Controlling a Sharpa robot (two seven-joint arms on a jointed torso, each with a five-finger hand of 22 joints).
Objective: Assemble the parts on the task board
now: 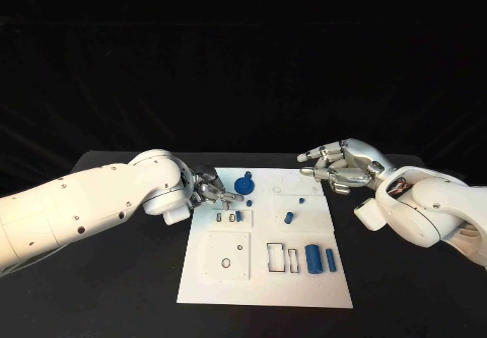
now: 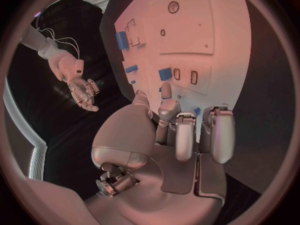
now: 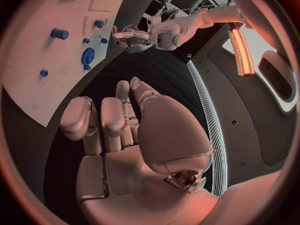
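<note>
1. Black cloth hangs behind the rig, and the black surface (image 1: 112,282) carries the white task board (image 1: 266,243) in front of me.
2. My left robot hand (image 1: 208,191) sits at the board's far left edge, fingers curled down over the board; whether it pinches a part there I cannot tell.
3. From the left wrist camera, that hand's fingertips (image 2: 166,91) hover just beside a small blue block (image 2: 164,74) and two narrow slots (image 2: 185,76).
4. My right robot hand (image 1: 340,165) hangs above the board's far right corner, fingers apart and loosely bent, holding nothing.
5. Moving outward on the board, I see a round blue disc (image 1: 245,185) near the left hand, with a small blue peg (image 1: 248,203) just below it.
6. Near the board's middle lie a short blue cylinder (image 1: 289,217) and a tiny blue stud (image 1: 300,200).
7. Nearer to me, a thick blue cylinder (image 1: 314,259) and a thinner blue bar (image 1: 331,260) lie side by side, just right of two rectangular outlines (image 1: 283,258).
8. A raised white square plate (image 1: 226,258) with small holes occupies the board's near left part.
</note>
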